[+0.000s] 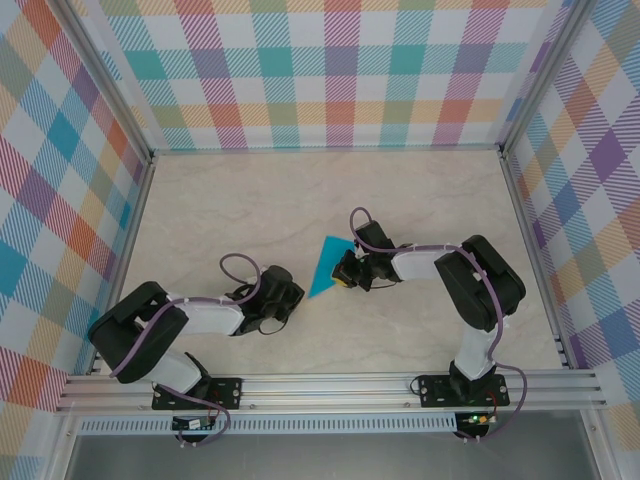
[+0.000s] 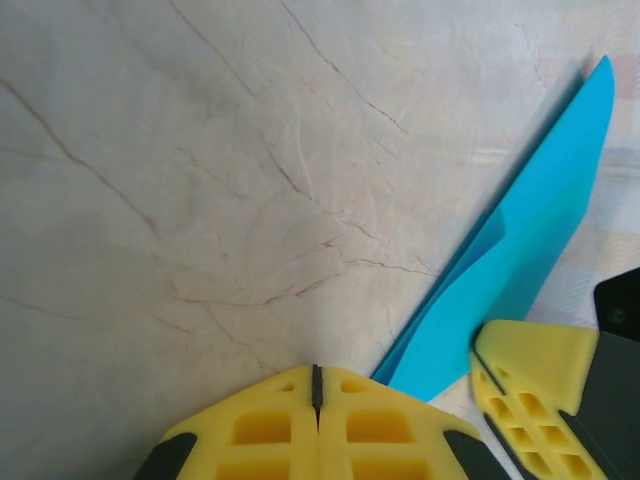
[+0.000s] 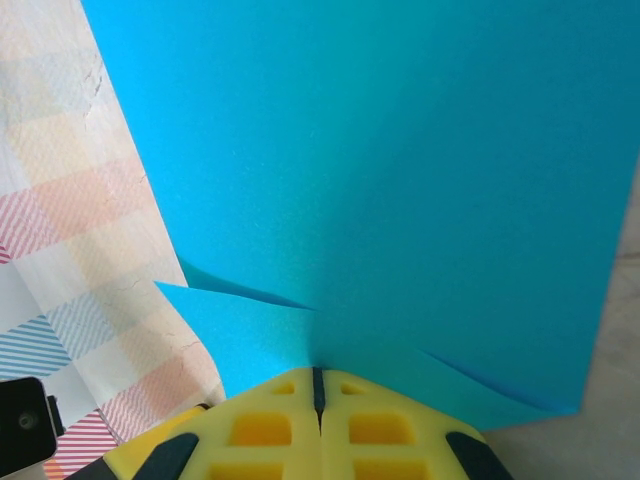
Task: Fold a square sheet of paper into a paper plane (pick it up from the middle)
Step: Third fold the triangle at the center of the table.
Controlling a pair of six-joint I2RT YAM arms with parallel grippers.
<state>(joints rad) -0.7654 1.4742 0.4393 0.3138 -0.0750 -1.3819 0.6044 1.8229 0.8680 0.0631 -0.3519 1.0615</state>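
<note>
The paper [image 1: 326, 266] is plain teal-blue, folded into a narrow wedge with layers overlapping along its length. From above, its wide end lies farther off and its pointed tip nearer. One edge is pinched in the right end effector [image 3: 317, 372], where shallow creases converge; the rest spreads to that end effector's left.

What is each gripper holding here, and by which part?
The right gripper pinches the folded teal paper at its near edge, where creases meet. The left gripper is shut on nothing.

Teal paper [image 3: 400, 180] cut off by top edge, pinched part hidden between right fingers [image 3: 270, 420]
</note>
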